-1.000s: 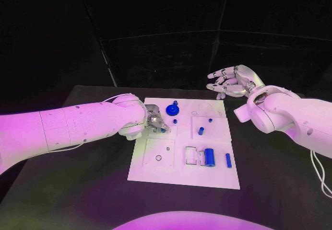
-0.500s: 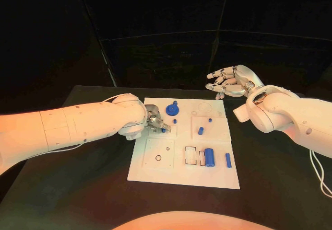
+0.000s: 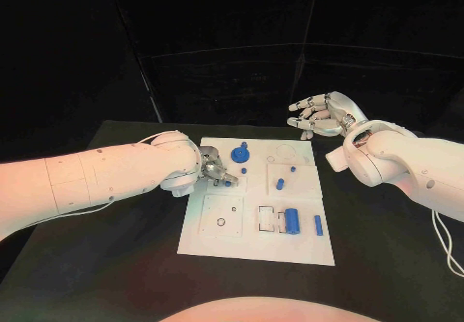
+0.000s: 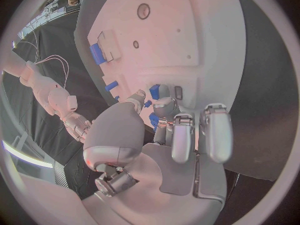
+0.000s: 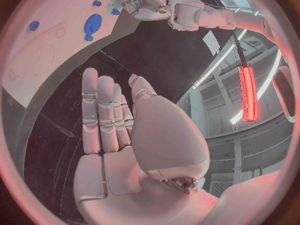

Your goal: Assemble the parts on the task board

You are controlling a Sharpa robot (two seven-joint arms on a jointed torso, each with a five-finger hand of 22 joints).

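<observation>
The white task board lies in the middle of the black table. My left hand rests over the board's left edge, and its thumb and fingers are closed above a small blue part in the plate beside a small slot. On the board lie a blue toothed disc, two short blue pegs, a blue cylinder and a thin blue bar. My right hand hangs above the table beyond the board's far right corner, fingers apart and holding nothing. The right wrist view has the disc and my left hand past the fingers.
The board has several cut-outs: a round hole, a rectangular frame and faint circles near the far edge. Bare black table flanks the board on both sides. A thin cable runs along my left arm.
My left hand's fingers have shifted slightly at the board's left edge, with the blue part still below them. The right hand stays raised in the same place.
</observation>
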